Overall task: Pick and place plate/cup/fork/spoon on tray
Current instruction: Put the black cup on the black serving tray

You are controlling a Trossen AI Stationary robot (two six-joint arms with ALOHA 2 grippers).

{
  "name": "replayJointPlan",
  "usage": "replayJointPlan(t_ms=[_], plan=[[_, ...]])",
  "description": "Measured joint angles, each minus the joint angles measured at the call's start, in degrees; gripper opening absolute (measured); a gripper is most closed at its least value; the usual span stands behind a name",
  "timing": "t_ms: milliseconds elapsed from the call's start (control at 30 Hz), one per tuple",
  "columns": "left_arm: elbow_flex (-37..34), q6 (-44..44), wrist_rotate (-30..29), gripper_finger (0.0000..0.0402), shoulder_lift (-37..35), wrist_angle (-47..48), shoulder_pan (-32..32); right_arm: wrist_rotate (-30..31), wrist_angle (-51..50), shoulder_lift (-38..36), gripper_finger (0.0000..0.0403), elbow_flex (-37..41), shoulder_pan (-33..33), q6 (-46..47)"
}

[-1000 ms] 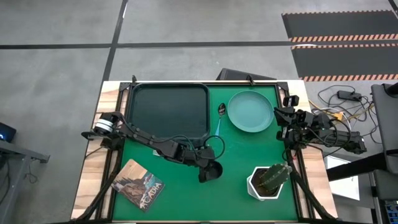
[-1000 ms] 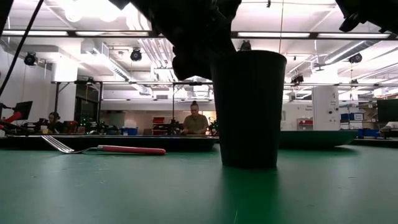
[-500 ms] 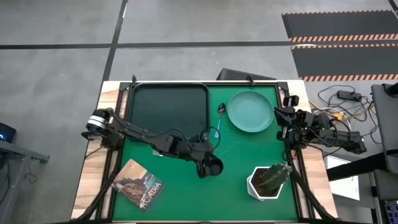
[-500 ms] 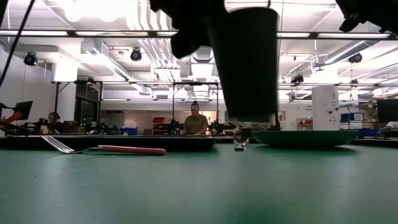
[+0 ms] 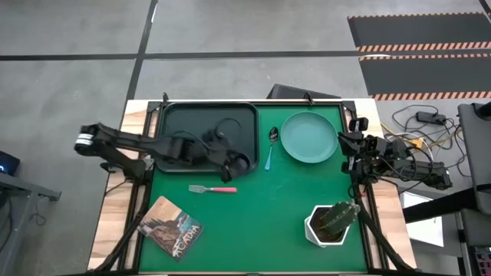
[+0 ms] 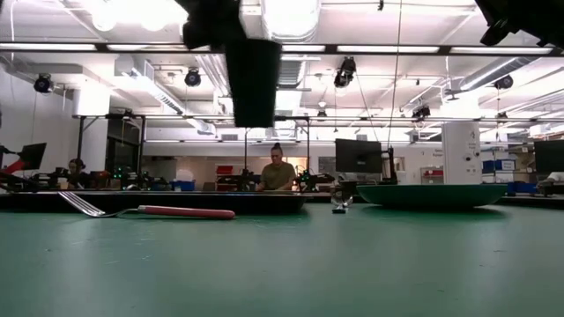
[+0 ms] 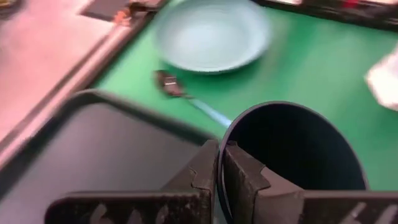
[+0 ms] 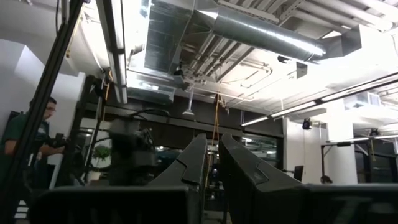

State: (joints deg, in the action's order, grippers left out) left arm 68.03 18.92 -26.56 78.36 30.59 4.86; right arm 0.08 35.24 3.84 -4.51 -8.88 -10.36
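Note:
My left gripper (image 5: 230, 161) is shut on the black cup (image 5: 241, 164) and holds it in the air over the near right corner of the black tray (image 5: 192, 126). The cup also shows in the low view (image 6: 251, 79). The teal plate (image 5: 308, 138) lies flat at the far right. The blue-handled spoon (image 5: 270, 149) lies between tray and plate. The pink-handled fork (image 5: 213, 188) lies on the mat nearer than the tray. My right gripper (image 5: 347, 153) waits at the table's right edge, shut and empty. My left gripper pinches the cup's rim (image 7: 222, 163), one finger inside the cup and one outside. The fingers come from above, on the rim's side toward the table's left. The cup hangs upright below the fingers, mouth up, lifted clear (image 6: 251, 119) of table and tray.
A white pot with a green plant (image 5: 331, 222) stands at the near right. A printed card (image 5: 170, 228) lies at the near left. Beyond the far edge, people sit at benches (image 6: 278, 173).
My left gripper has lifted the cup off the green mat and carried it up and toward the table's far left, to above the tray's near right corner. The cup has stayed upright. The fork, before covered by the arm in the high view, now shows.

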Motion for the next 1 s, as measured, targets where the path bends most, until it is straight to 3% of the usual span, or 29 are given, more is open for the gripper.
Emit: replayJointPlan(t_ms=[267,433,767,1000], plan=[[-14.7,4.1,-4.6,0.0006,-16.1,0.1,-14.7,0.0,0.0,0.0,0.0031,0.0,0.0,0.3],[-20.5,7.6,-5.0,0.0006,-22.2,0.0,-26.2,0.0,0.0,0.0,0.0031,0.0,0.0,0.3],[-22.7,10.4,-6.6,0.0006,-21.5,-0.1,-43.6,0.0,0.0,0.0,0.0031,0.0,0.0,0.3],[-23.6,10.8,-4.4,0.0006,-17.4,0.0,-50.5,0.0,-0.1,0.0,0.0031,0.0,0.0,0.2]])
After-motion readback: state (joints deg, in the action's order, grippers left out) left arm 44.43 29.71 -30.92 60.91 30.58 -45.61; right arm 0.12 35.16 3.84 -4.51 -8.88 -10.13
